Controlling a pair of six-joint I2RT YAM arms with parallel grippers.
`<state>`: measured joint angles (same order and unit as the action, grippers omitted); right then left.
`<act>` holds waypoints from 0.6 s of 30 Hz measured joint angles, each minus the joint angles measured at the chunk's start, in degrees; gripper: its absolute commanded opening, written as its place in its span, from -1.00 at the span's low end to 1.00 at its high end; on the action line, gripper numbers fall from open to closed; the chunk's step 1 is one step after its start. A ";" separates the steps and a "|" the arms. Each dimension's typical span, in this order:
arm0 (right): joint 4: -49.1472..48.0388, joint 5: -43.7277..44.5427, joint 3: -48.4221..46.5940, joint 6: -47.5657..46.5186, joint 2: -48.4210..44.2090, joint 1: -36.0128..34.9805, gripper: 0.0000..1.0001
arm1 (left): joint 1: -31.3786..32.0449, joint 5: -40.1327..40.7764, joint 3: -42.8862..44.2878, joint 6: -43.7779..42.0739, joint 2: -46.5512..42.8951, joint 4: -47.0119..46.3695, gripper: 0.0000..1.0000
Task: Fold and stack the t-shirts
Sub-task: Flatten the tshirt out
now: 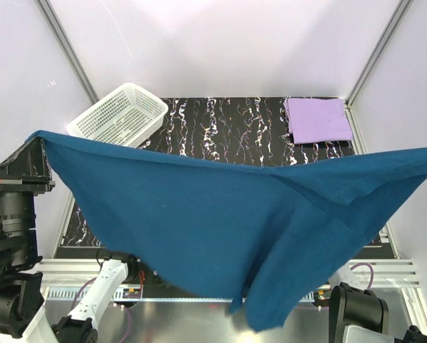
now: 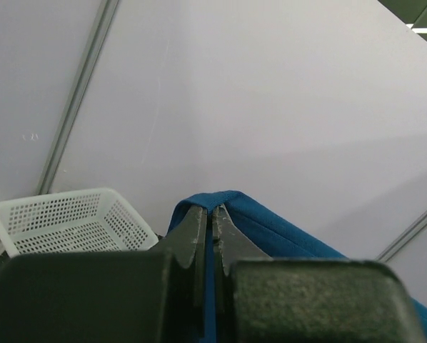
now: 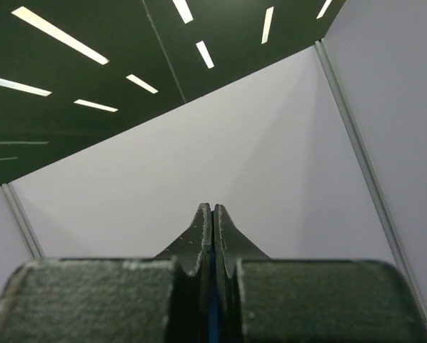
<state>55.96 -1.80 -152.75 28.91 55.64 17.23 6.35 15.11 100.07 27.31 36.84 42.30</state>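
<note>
Blue shirt is nearest the overhead camera, stretched wide in the air between the two arms and hiding the near half of the table. Its left corner goes up to the left hand, whose fingers are pressed together on the cloth. The left wrist view shows blue fabric wrapping over the tips and dropping away to the right. The shirt's right corner runs out of the overhead view at the right edge. The right hand has its fingers tight together with a thin blue strip in the slit between them, so it is clamped on the same shirt. The top edge sags a bit in the middle. The lower part hangs to a point over the arm bases, with a diagonal fold on the right side. Purple shirt lies folded flat on the far right corner of the table, well apart from the blue one. White basket with holes sits at the far left corner, set at an angle; the left wrist view shows it low and to the left of the fingers. The right wrist camera looks up at a pale wall and ceiling lights.
</note>
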 measured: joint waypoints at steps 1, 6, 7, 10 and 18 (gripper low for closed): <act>-0.35 0.22 0.26 -0.22 0.00 -0.04 -1.00 | 0.00 -0.24 -0.48 -0.59 0.00 -0.66 -1.00; -6.64 -0.98 9.66 -0.11 -0.35 -0.11 -1.00 | 0.00 -0.81 -6.01 -2.67 0.35 -6.10 -1.00; -8.39 -1.81 12.87 -0.02 -0.17 -0.13 -1.00 | 0.00 -0.83 -7.15 -3.06 0.81 -7.30 -1.00; -14.16 -4.26 21.16 0.00 0.98 -0.35 -1.00 | 0.00 -0.79 -10.34 -4.68 3.32 -12.59 -1.00; -28.68 -11.91 32.15 -1.79 14.53 -0.52 -1.00 | 0.35 -0.79 -6.88 -11.80 19.71 -24.48 -1.00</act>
<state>27.29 -13.72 -120.60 27.11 70.17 16.71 6.70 14.33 93.19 15.51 56.55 17.82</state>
